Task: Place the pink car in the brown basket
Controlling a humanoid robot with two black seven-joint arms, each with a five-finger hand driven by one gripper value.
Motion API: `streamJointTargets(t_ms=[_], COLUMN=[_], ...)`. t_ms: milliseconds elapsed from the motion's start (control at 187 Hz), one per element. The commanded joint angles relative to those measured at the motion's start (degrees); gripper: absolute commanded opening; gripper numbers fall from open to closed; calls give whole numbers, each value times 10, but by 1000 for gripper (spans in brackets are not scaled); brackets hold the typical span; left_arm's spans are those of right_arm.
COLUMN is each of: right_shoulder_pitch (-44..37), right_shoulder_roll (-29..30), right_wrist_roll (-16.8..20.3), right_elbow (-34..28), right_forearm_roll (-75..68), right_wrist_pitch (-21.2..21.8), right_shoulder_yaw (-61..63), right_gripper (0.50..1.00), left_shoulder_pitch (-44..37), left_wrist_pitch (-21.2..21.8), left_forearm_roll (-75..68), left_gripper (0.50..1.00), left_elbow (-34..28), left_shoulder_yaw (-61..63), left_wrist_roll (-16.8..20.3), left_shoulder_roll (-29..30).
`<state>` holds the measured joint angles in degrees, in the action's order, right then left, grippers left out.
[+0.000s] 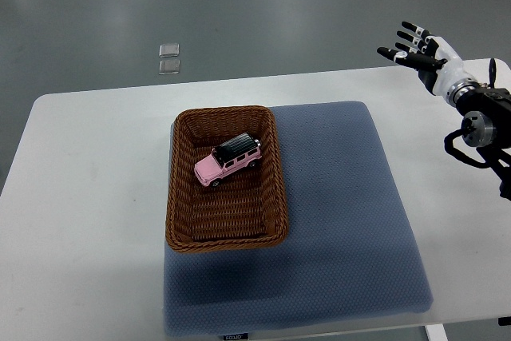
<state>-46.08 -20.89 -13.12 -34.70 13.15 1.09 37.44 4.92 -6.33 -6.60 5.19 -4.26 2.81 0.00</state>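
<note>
We see the pink car lying inside the brown basket, on its woven floor toward the far end, angled across the basket with its dark roof up. The basket sits on the left part of a grey-blue mat, which covers the middle of the white table. Our right hand hangs above the table's far right corner, well apart from the basket, fingers spread and holding nothing. Two small clear objects, perhaps plastic, lie on the floor beyond the table.
</note>
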Motion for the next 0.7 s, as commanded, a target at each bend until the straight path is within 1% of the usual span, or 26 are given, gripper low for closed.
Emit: streamJointTargets(t_ms=[0, 204, 273, 306, 359, 697], right_shoulder_pitch=[12, 22, 27, 29, 31, 36], right_shoulder_roll=[-7, -5, -1, 1, 2, 11], right_wrist_roll=[3, 4, 4, 2, -2, -2], right_elbow=[2, 2, 1, 1, 0, -5], right_forearm_roll=[-47, -87, -87, -87, -87, -87], right_wrist_pitch=[0, 1, 5, 4, 4, 9], right_shoulder_yaw=[0, 1, 0, 0, 0, -1], right_gripper=[901, 901, 903, 915, 917, 915], left_shoulder_pitch=[0, 0, 0, 0, 0, 0], left_wrist_pitch=[0, 0, 0, 0, 0, 0], left_forearm_roll=[0, 0, 0, 0, 0, 0], left_gripper=[1000, 1000, 1000, 1000, 1000, 1000], left_elbow=[0, 0, 0, 0, 0, 0], left_shoulder_yaw=[0, 0, 0, 0, 0, 0], left_wrist_roll=[0, 0, 0, 0, 0, 0], left_shoulder_roll=[0, 0, 0, 0, 0, 0])
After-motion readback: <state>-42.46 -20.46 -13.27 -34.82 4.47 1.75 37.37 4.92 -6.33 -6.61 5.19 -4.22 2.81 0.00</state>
